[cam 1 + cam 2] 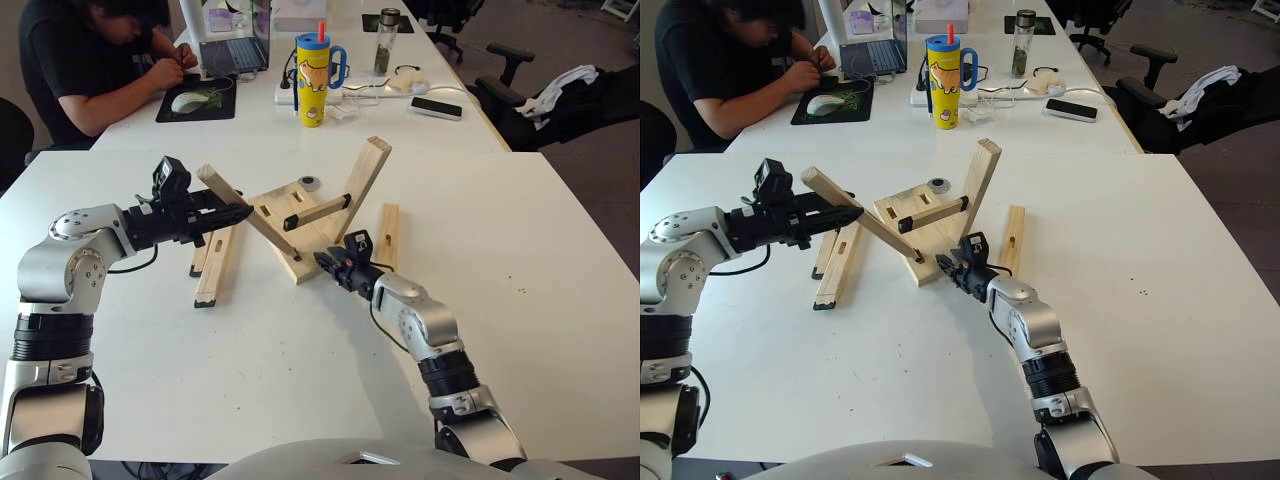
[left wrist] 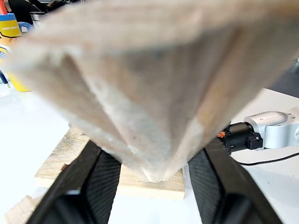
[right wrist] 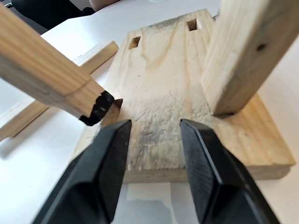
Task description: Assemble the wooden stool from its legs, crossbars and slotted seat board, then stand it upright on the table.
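The left gripper (image 1: 238,212) has its jaws pinching a tilted leg (image 1: 262,231), whose tip sits at a slot in the seat board (image 3: 163,93) on the bench (image 1: 520,230). The right gripper (image 1: 325,260) has its jaws spread at the board's near edge. Risk: the board is unclamped and may slide under pushing, jamming the leg crooked.

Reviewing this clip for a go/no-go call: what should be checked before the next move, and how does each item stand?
1. Left end effector grips the held leg: ok.
2. Held leg's tip in the seat board slot: not ok; it is tilted, at the slot's edge.
3. Right end effector steadies the seat board: cannot tell; it is open at the near edge.
4. Standing leg seated in the seat board: ok.
5. Crossbar joined to the held leg: not ok; its free end is apart.
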